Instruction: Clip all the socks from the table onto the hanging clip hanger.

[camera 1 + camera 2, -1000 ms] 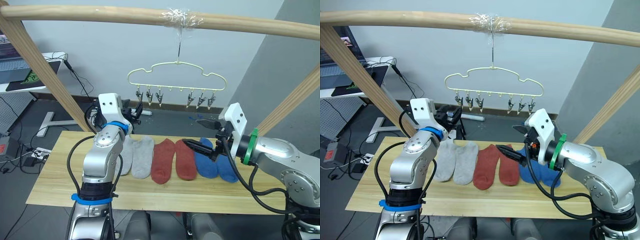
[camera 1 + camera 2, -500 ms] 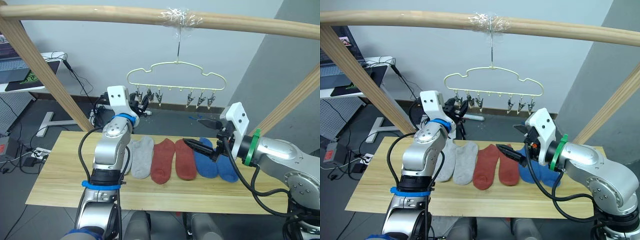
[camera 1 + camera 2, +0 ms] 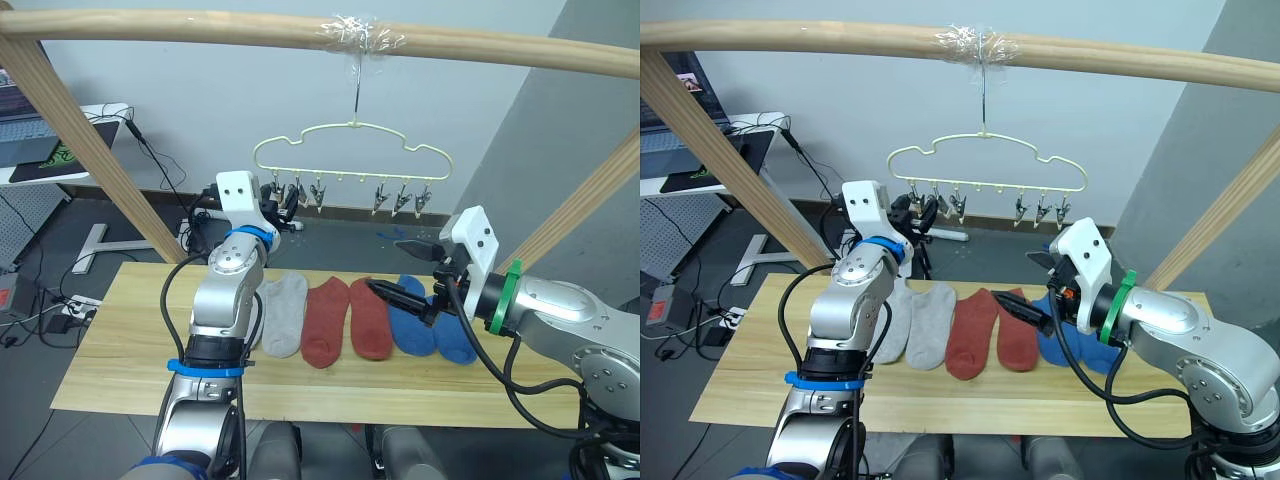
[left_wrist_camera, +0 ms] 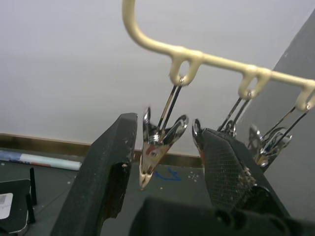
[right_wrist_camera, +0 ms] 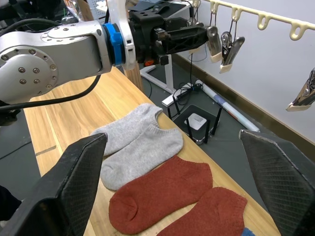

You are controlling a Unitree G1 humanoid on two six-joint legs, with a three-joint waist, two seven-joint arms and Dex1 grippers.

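The left hand [image 4: 162, 162] is raised to the clip hanger [image 3: 350, 148], its fingers apart on either side of the endmost metal clip [image 4: 158, 142], not yet squeezing it. All six socks [image 3: 350, 318] lie flat in a row on the desk [image 3: 110, 360], well below the clip hanger, long axes pointing away from the robot. The right hand [image 3: 400, 295], fingers spread and empty, hovers well above the desk and the socks; open air separates desk and clips.

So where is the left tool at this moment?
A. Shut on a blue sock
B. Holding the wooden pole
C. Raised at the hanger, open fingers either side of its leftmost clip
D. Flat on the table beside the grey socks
C: the left tool is up at the clip hanger, its open fingers flanking the leftmost metal clip, with no sock in it.
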